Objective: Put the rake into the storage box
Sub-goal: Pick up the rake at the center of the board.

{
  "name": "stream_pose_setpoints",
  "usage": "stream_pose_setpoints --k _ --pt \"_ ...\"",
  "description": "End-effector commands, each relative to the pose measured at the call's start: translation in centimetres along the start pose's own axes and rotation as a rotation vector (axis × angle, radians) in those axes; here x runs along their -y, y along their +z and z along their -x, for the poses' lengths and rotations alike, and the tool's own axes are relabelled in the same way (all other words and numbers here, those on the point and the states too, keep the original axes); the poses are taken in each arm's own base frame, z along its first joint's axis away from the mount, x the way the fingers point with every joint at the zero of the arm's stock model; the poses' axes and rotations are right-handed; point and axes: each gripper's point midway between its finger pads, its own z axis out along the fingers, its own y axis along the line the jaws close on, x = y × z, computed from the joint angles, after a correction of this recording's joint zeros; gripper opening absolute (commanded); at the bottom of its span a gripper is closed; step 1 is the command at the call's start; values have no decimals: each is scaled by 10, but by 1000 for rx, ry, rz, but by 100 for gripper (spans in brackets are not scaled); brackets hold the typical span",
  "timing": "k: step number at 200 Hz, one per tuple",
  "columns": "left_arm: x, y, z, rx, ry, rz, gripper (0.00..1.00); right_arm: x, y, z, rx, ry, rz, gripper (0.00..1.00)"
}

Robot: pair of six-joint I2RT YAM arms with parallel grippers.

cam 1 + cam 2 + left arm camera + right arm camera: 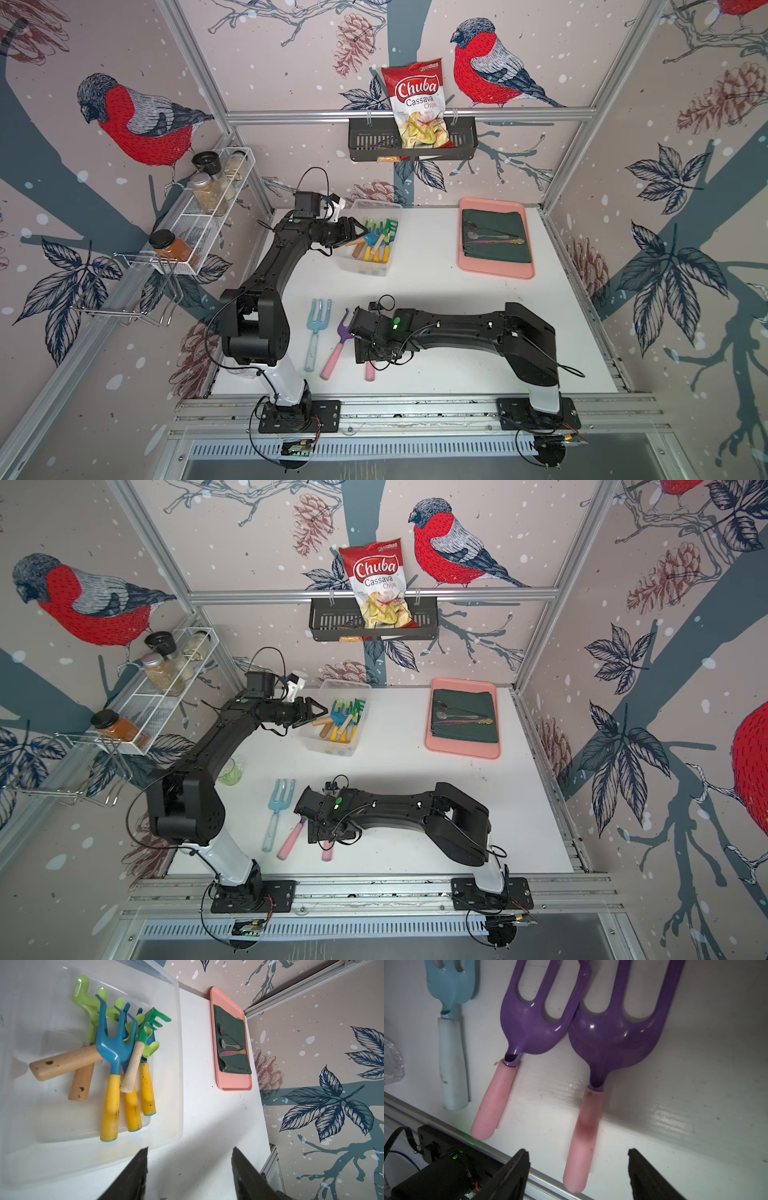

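Far from the storage box [376, 203], your right hand [577, 1151] hung wide over a purple rake [612, 1043]: likely light, stiff, slick; its pink handle [584, 1126] looked safest.

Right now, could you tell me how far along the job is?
Done: several rakes lie in the storage box. In hand: nothing; left end effector open by the box, right end effector open above one purple rake. Left: that, the other purple rake and the pale blue rake.

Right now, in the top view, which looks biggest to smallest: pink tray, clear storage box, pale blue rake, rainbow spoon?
In a top view:
1. pink tray
2. storage box
3. pale blue rake
4. rainbow spoon, smallest
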Motion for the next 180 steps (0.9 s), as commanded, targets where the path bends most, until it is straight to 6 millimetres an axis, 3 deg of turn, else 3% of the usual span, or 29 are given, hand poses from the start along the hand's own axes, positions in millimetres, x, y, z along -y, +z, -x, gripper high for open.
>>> stream_pose_setpoints --k 1,31,103,140,158,180 --pt "1 -6 -7 27 22 -6 65 7 12 -12 -48 -9 -51 71" --pt "-1 -13 -25 38 2 -14 65 15 20 -17 -71 -22 -92 56" --pt "5 -27 -43 62 -20 -42 64 41 28 -19 -103 -55 -130 24" --pt "17 -34 -54 90 -53 -106 64 38 2 -1 -56 -68 -81 19" --pt "24 -38 -58 109 -65 -143 64 36 -20 15 -15 -46 -27 18" --pt "19 -35 -73 99 -101 -157 64 32 -47 39 41 -22 42 18"
